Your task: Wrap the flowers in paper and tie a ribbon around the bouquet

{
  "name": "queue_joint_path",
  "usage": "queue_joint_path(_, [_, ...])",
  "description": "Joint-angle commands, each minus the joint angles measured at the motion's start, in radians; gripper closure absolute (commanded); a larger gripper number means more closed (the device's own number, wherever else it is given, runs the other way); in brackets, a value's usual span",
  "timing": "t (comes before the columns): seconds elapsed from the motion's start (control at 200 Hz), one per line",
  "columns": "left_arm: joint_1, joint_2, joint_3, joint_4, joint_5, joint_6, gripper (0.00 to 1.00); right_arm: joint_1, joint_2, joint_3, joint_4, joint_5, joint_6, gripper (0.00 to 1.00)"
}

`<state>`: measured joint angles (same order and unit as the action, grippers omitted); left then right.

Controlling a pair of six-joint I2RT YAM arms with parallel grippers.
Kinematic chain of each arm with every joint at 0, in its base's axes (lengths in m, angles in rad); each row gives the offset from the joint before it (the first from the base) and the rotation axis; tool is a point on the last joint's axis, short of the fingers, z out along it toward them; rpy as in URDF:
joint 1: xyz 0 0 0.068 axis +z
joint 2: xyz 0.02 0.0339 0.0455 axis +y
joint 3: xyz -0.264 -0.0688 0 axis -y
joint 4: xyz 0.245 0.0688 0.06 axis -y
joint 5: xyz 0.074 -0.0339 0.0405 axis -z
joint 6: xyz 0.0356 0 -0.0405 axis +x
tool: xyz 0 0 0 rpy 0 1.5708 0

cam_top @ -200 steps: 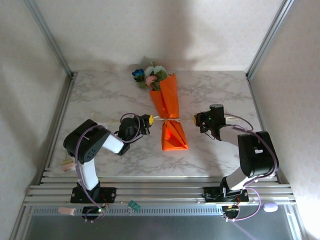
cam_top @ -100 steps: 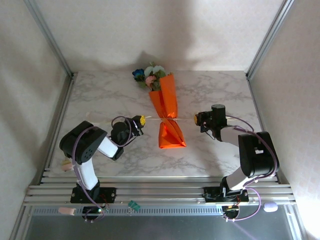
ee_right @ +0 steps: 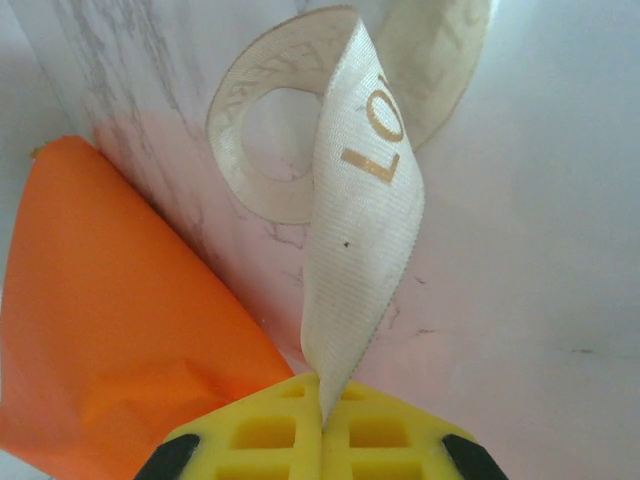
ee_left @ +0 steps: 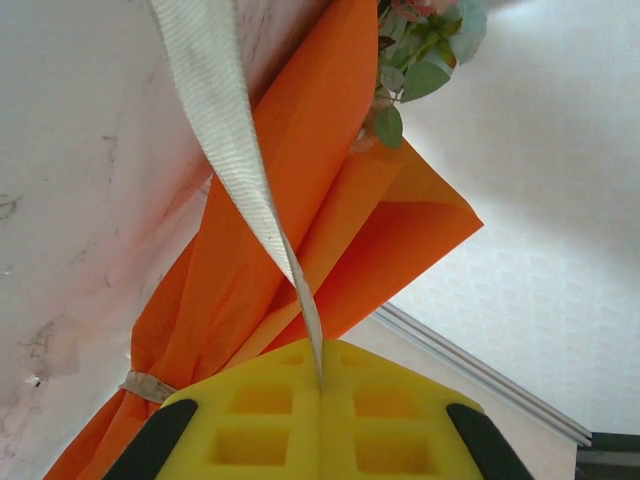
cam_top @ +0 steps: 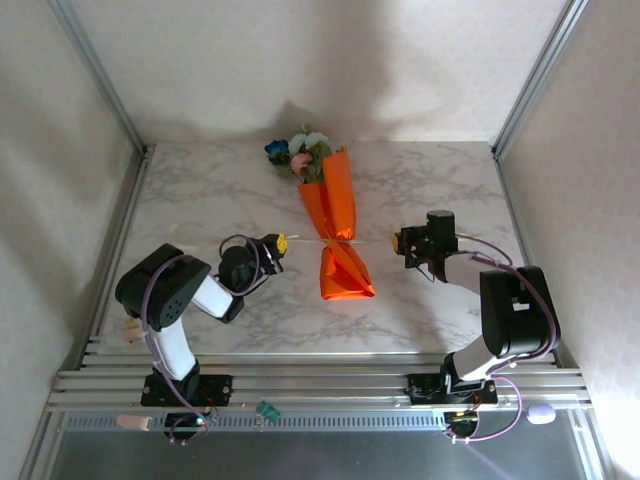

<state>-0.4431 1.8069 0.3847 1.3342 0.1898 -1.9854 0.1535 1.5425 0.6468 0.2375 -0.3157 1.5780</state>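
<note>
Outward since a second ago, chiefly left: my left gripper [cam_top: 281, 241] and right gripper [cam_top: 399, 241] each pinch an end of the thin cream-white ribbon [ee_left: 235, 140], cinching it round the orange paper-cone bouquet [cam_top: 337, 215] lying between them.

1. The paper [cam_top: 338, 215] is a plain, bright orange, and it looks darker along its folds.
2. The flowers [cam_top: 300, 155] show pink, white and blue blooms among green leaves.
3. The ribbon [ee_right: 360, 250] is cream-white with a fine woven texture. It carries gold letters, and "LO" is readable in the right wrist view.
4. The table [cam_top: 200, 200] is white with a marble pattern of thin grey veins.
5. The left pincer [ee_left: 320, 378] and the right pincer [ee_right: 322, 402] are yellow, patterned with square hollows, and black at the lower corners.
6. The left arm [cam_top: 175, 290] and the right arm [cam_top: 510, 310] are black with white sections.
7. The walls [cam_top: 300, 50] are off-white with a faint texture.
8. The rails [cam_top: 320, 380] are silver-grey.
</note>
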Motion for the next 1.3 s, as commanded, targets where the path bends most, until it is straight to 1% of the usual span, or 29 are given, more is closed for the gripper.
queue_joint_path(0.0, [0.059, -0.036, -0.024, 0.027, -0.107, -0.066, 1.0, -0.064, -0.022, -0.017, -0.08, 0.143, -0.026, 1.0])
queue_joint_path(0.561, [0.075, -0.014, -0.033, 0.056, -0.102, -0.098, 1.0, -0.104, -0.028, -0.03, -0.077, 0.14, -0.015, 1.0])
queue_joint_path(0.856, [0.093, -0.033, -0.039, 0.029, -0.09, -0.094, 1.0, -0.137, -0.041, -0.041, -0.085, 0.135, -0.02, 1.0])
queue_joint_path(1.036, [0.099, -0.031, -0.044, 0.033, -0.093, -0.103, 1.0, -0.138, -0.043, -0.04, -0.088, 0.138, -0.016, 1.0])
queue_joint_path(1.191, [0.103, -0.026, -0.032, 0.022, -0.069, -0.094, 1.0, -0.138, -0.044, -0.034, -0.096, 0.137, -0.023, 1.0])
queue_joint_path(1.296, [0.101, -0.028, 0.007, -0.033, -0.024, -0.054, 1.0, -0.132, -0.044, -0.02, -0.111, 0.125, -0.046, 1.0])
